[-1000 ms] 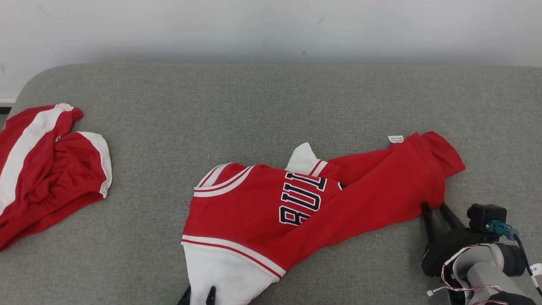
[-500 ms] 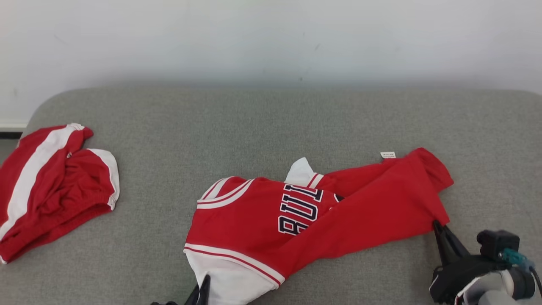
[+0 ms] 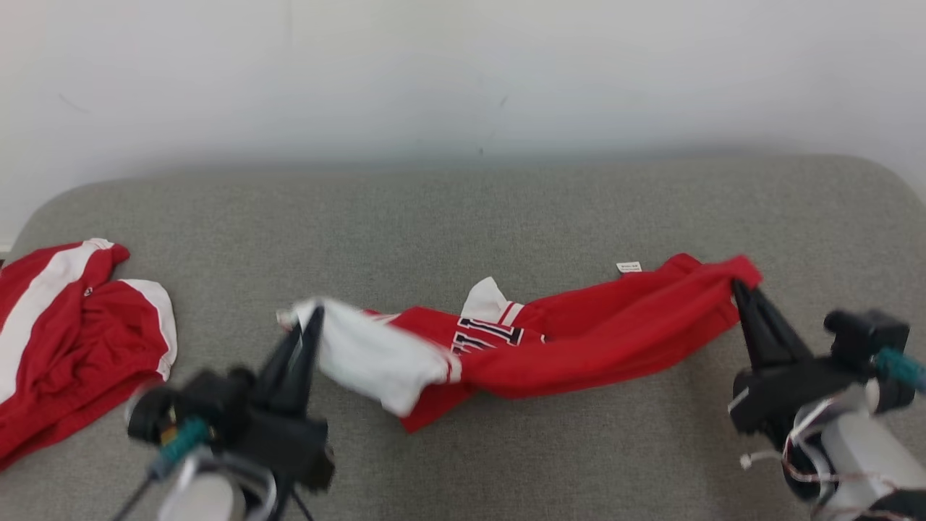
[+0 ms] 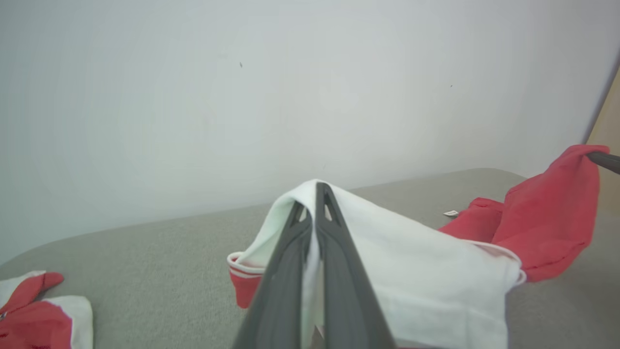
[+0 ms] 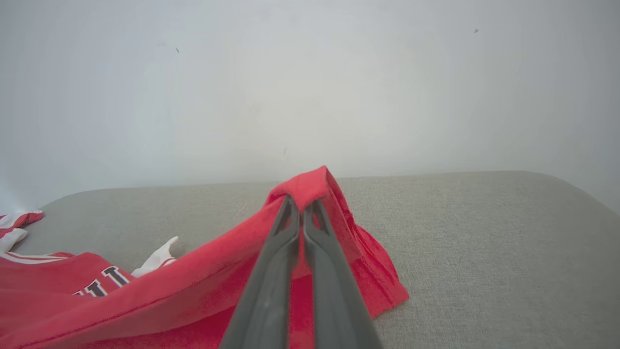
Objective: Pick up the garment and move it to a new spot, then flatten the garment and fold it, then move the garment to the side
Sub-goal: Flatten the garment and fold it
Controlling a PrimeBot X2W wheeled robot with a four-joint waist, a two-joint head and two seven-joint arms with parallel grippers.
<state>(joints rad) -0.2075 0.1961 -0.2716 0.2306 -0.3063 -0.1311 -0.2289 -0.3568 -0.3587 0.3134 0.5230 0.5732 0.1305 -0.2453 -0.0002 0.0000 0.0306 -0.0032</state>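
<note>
The garment [image 3: 579,340] is a red and white jersey with dark lettering, stretched between both grippers above the grey cushion. My left gripper [image 3: 312,318] is shut on its white sleeve end [image 4: 411,252] at the left. My right gripper [image 3: 739,289] is shut on the red hem corner [image 5: 310,186] at the right. The middle of the garment sags onto the cushion. In the left wrist view the white cloth drapes over my fingertips [image 4: 317,191], and the red end [image 4: 552,213] hangs at the far right.
A second red and white garment [image 3: 65,333] lies crumpled at the cushion's left edge. The grey cushion [image 3: 463,217] runs back to a pale wall [image 3: 463,72]. A small white label [image 3: 629,267] sticks out behind the red hem.
Both grippers closed on the garment's ends and lifted them, stretching it. The white end rose on the left, the red corner on the right. The head camera also shifted.
</note>
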